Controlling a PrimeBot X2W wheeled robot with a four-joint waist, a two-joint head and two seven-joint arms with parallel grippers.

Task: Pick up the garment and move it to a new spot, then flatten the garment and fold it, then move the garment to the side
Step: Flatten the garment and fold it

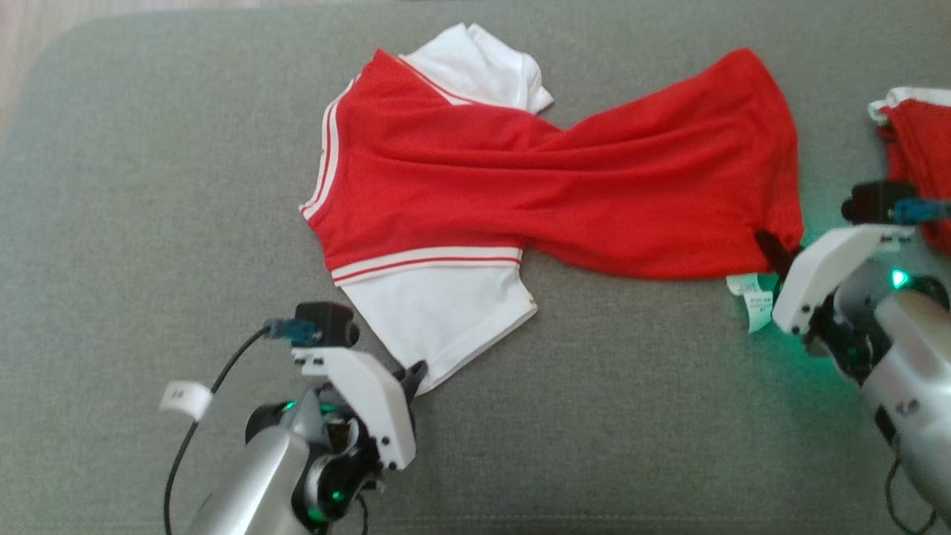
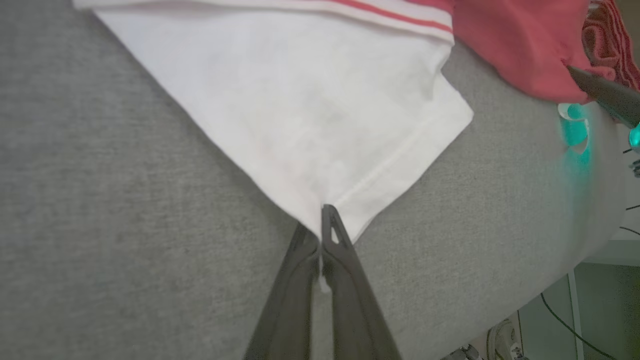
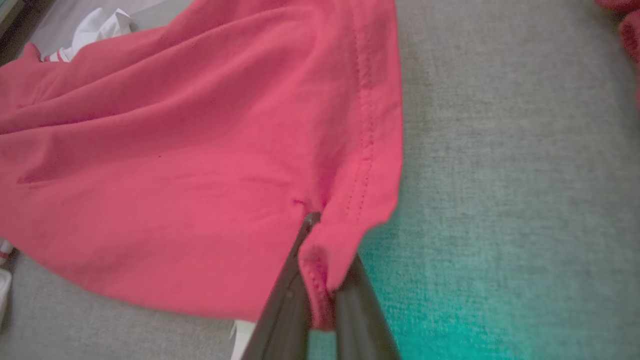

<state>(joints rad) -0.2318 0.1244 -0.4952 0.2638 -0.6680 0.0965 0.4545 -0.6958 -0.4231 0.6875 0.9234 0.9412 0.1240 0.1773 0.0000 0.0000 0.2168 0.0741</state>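
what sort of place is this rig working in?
Likely a home-like room or lab mock-up: the shirt lies on a grey upholstered cushion with a rounded corner, like a sofa or bed; pale wood floor shows beyond it; more red clothing sits at the right.

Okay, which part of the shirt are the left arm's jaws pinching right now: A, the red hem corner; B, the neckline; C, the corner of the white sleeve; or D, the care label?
C: the left gripper has its jaws shut on the corner of the white sleeve, as the left wrist view shows.
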